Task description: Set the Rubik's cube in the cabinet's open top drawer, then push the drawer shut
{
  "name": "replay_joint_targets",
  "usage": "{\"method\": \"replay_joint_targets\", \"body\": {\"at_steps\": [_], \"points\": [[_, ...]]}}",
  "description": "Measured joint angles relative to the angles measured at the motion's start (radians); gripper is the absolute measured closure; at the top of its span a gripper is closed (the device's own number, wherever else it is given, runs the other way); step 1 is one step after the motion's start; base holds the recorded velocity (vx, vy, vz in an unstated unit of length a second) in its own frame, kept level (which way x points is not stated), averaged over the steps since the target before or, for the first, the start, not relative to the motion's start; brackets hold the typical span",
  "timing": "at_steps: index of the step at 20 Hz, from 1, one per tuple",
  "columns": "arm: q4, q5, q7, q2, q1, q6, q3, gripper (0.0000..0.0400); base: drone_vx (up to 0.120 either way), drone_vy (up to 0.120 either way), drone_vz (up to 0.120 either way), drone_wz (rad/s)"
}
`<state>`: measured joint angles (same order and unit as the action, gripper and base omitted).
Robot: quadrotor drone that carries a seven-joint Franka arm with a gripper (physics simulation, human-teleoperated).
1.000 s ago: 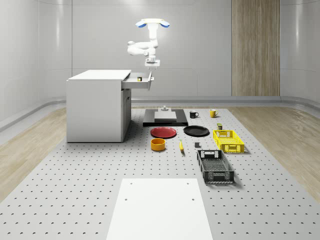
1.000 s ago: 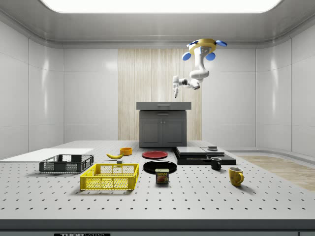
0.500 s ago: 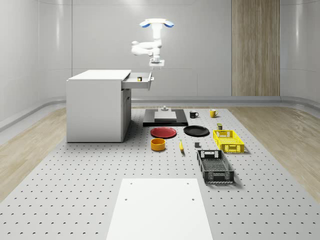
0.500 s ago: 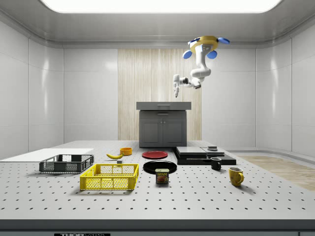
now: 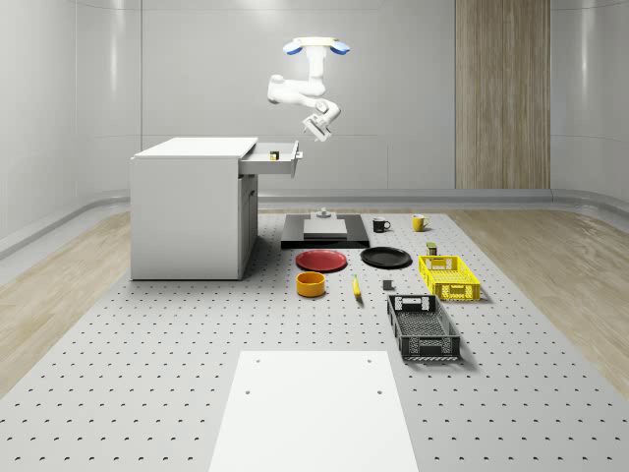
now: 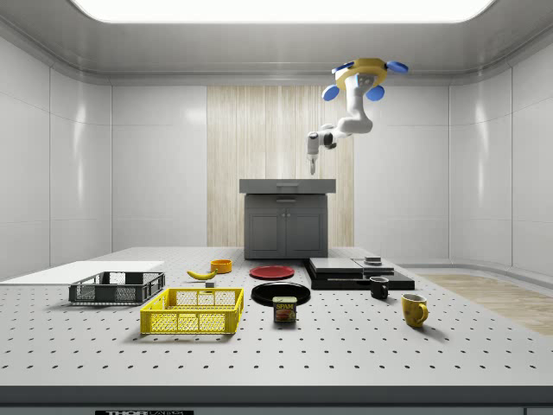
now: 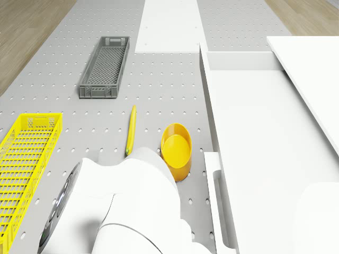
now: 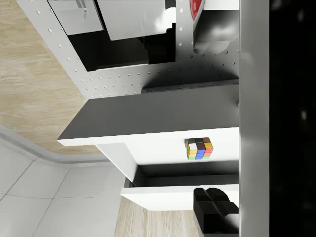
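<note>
The Rubik's cube (image 8: 199,148) lies inside the open top drawer (image 5: 274,160) of the white cabinet (image 5: 192,211); it shows as a small coloured spot (image 5: 274,154) there. The drone (image 5: 314,45) hovers high, just beyond the drawer's front toward the whole-scene view's right. Its arm bends down and holds the gripper (image 5: 316,128) tilted, above and slightly right of the drawer front, apart from it. In the side view the gripper (image 6: 312,162) hangs above the cabinet top (image 6: 287,183). Nothing is held.
On the perforated table (image 5: 147,324) below the drawer lie a red plate (image 5: 321,260), a black plate (image 5: 385,258), an orange bowl (image 5: 311,284), a banana (image 7: 130,129), a yellow crate (image 5: 448,276) and a grey crate (image 5: 423,327). Two mugs (image 5: 419,222) stand behind.
The drone has shifted toward the whole-scene view's right. The gripper went from pointing down over the drawer to a tilted pose past its front. The cube stayed in the drawer.
</note>
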<state>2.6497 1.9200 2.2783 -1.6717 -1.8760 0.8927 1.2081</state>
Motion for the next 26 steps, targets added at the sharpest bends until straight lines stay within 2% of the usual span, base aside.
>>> {"method": "replay_joint_targets", "body": {"at_steps": [2, 4, 6, 8, 11, 14, 19, 20, 22, 24, 26], "points": [[-0.092, -0.059, 0.097, 0.010, -0.187, -0.144, -0.047, 0.0000, 0.000, 0.000, -0.120, 0.000], [-0.172, -0.111, 0.165, 0.024, -0.321, -0.240, -0.087, 0.0000, 0.000, 0.000, -0.120, 0.000], [-0.236, -0.153, 0.211, 0.037, -0.415, -0.304, -0.116, 0.0000, 0.000, -0.100, -0.120, 0.000], [-0.283, -0.185, 0.241, 0.045, -0.481, -0.346, -0.137, 0.0000, 0.000, -0.120, -0.120, 0.000], [-0.330, -0.218, 0.270, 0.053, -0.544, -0.383, -0.159, 0.0000, 0.000, -0.013, -0.120, 0.000], [-0.358, -0.238, 0.285, 0.056, -0.580, -0.403, -0.173, 0.0000, 0.000, 0.000, -0.067, 0.000], [-0.380, -0.255, 0.297, 0.056, -0.609, -0.417, -0.185, 0.0000, 0.000, -0.120, 0.000, 0.000], [-0.382, -0.257, 0.298, 0.056, -0.613, -0.418, -0.187, 0.0065, 0.000, -0.120, 0.000, 0.000], [-0.386, -0.260, 0.300, 0.055, -0.618, -0.419, -0.190, 0.0155, 0.000, -0.120, 0.000, 0.000], [-0.388, -0.262, 0.302, 0.055, -0.622, -0.420, -0.192, 0.0210, 0.000, -0.120, 0.000, 0.000], [-0.390, -0.264, 0.303, 0.054, -0.625, -0.420, -0.193, 0.0244, 0.000, -0.060, 0.000, 0.000]]}}
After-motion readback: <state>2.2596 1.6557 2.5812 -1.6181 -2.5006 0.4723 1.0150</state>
